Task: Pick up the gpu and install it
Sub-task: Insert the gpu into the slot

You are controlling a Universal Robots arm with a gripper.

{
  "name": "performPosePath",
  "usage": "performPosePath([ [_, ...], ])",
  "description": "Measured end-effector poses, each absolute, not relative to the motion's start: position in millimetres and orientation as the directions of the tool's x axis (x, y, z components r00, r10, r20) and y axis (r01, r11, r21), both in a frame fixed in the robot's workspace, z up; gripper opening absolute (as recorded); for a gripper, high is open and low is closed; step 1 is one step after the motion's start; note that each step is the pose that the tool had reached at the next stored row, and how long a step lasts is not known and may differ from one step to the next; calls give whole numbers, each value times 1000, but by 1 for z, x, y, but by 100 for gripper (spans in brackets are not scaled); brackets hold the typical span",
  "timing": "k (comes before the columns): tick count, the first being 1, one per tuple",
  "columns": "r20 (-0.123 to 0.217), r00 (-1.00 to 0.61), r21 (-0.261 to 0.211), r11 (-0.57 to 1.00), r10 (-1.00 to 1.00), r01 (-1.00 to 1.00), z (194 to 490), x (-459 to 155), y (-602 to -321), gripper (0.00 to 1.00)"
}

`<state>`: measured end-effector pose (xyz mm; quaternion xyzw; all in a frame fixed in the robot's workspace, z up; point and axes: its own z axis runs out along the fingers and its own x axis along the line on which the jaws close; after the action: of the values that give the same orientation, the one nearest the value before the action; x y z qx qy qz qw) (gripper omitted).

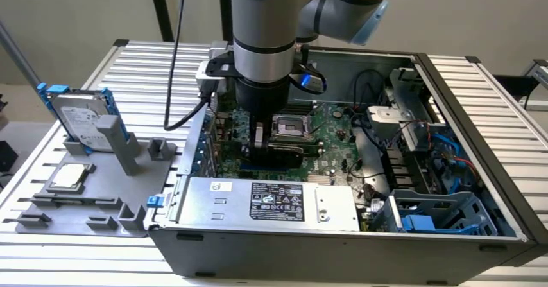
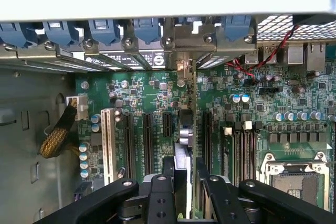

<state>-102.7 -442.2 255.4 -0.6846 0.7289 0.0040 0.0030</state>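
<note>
The robot arm reaches straight down into the open computer case [image 1: 479, 94], and its gripper [image 2: 185, 182] is clenched on the gpu [image 2: 190, 124], which stands on edge between the two black fingers [image 2: 160, 198]. In the wrist view the card runs directly away from the gripper toward the rear wall of the case, its silver metal bracket [image 2: 185, 51] sitting at the far end against the row of blue slot clips [image 2: 105, 30]. The card is upright over the green motherboard [image 2: 152, 90], lined up along the black expansion slots: one black slot [image 2: 147, 137] lies just beside it on one side, with a white slot [image 2: 109, 140] further out, and another black slot [image 2: 208, 132] just beside it on the other. Whether the card's lower edge is fully seated in its slot cannot be told.

Further to that second side of the gripper lie the memory slots [image 2: 239, 153] and then the empty CPU socket [image 2: 294, 182] with its metal frame. Red and black wires [image 2: 262, 51] hang near the rear ports beyond the socket.

In the exterior view the gripper [image 1: 256, 149] is low over the board, just beside the CPU socket [image 1: 289, 126]. The power supply [image 1: 265, 200] lies nearer the camera than the gripper. Well apart from the gripper, outside the case at the exterior view's left, a grey parts holder [image 1: 94, 197] carries a silver hard drive [image 1: 81, 117] with blue rails standing upright and a small square CPU chip [image 1: 70, 176] lying flat
</note>
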Motion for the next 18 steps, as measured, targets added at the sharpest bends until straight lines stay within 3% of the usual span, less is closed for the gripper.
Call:
performPosePath([
  [18, -9, -63, 2, 63, -998, -998, 253, -103, -440, 27],
])
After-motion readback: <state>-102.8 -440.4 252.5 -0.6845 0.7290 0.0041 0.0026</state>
